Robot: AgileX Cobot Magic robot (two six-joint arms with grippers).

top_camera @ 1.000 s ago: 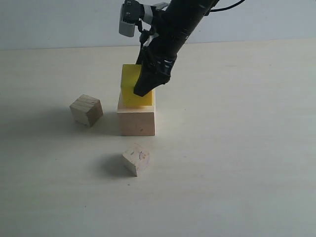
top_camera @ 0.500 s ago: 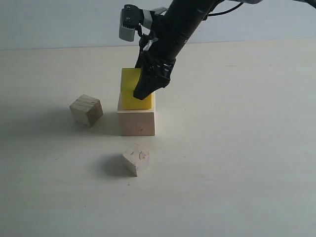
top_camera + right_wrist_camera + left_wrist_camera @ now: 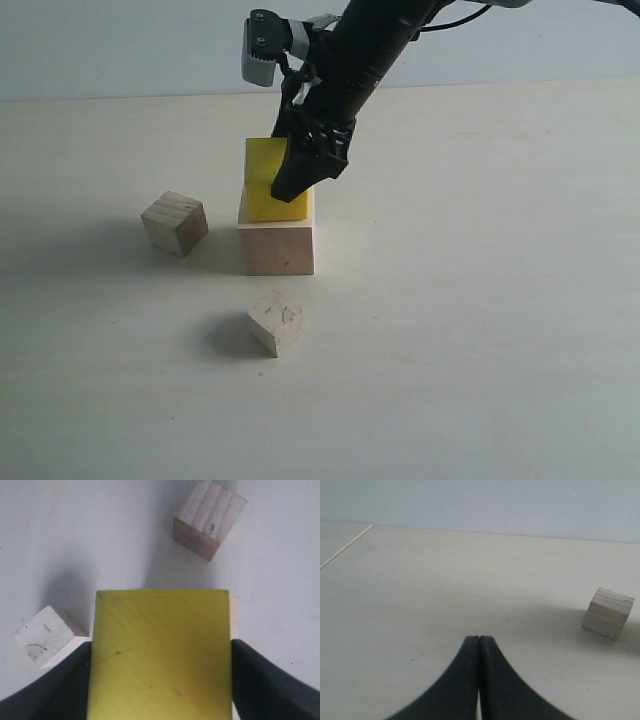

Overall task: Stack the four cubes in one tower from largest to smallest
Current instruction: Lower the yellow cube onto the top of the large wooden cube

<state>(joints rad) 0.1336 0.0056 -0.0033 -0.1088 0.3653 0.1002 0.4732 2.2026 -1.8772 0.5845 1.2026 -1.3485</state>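
Exterior view: right fingers (image 3: 300,175) seemingly grip yellow cube (image 3: 262,188) atop large cube (image 3: 278,250), smallest cube (image 3: 275,322) at six o'clock; left fingers (image 3: 465,680) closed.

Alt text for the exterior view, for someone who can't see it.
The right pincer grips a yellow cube resting on a large pale wooden cube. Two smaller wooden cubes lie loose on the table, one left, one in front.

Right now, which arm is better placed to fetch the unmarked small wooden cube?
Left, probably: the left gripper is shut and empty, with the unmarked cube in its view. The right gripper clasps the yellow cube atop the large cube.
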